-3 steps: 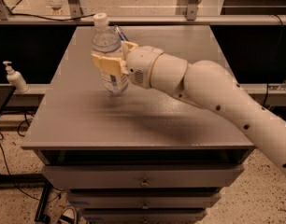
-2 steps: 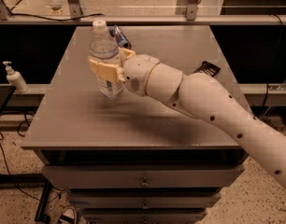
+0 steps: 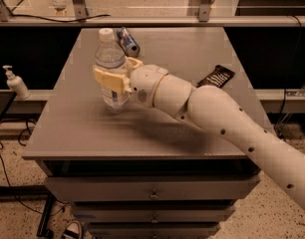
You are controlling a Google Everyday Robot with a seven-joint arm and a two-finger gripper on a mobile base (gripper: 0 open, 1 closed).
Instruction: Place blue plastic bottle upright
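The blue plastic bottle [image 3: 111,61] is clear with a white cap and stands upright over the left middle of the grey table [image 3: 142,123]. Its base is at or just above the tabletop; I cannot tell which. My gripper [image 3: 115,78] reaches in from the right and is opening around the bottle's lower body, with cream fingers [image 3: 107,81] on either side of it. The white arm [image 3: 217,118] stretches back to the lower right.
A small shiny drink can [image 3: 127,41] lies on its side at the back of the table, just behind the bottle. A dark flat packet [image 3: 216,76] lies at the right side. A white pump-dispenser bottle [image 3: 14,81] stands on a ledge to the left. Drawers are below the tabletop.
My gripper has lowered the upright bottle a little. The dark packet has come into view from behind the arm.
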